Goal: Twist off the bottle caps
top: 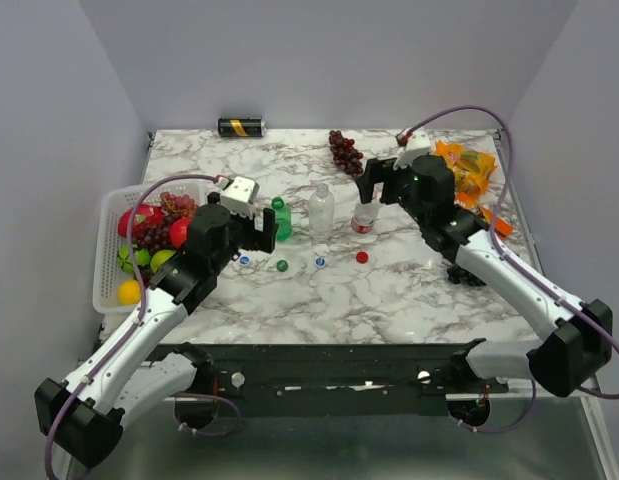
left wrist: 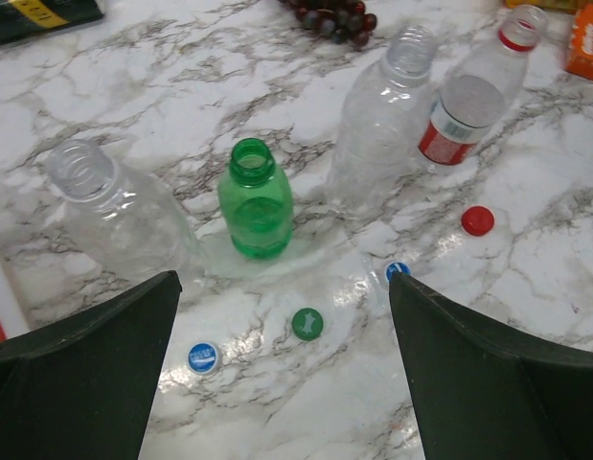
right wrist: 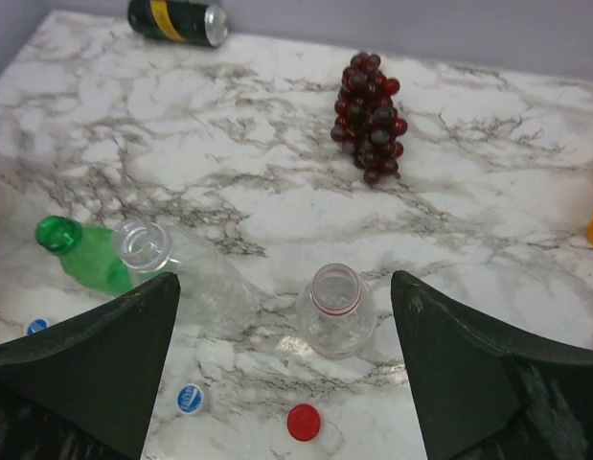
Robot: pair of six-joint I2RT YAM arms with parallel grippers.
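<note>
Four bottles stand upright and capless in a row. In the left wrist view they are a clear bottle, a green bottle, a longer clear bottle and a red-label bottle. In front of them lie a blue cap, a green cap, a second blue cap and a red cap. My left gripper is open and empty, high above the table. My right gripper is open and empty above the red-label bottle and red cap.
A black-and-gold can lies at the back edge. Dark grapes lie behind the bottles. A white basket of fruit stands at the left. Orange snack packets lie at the back right.
</note>
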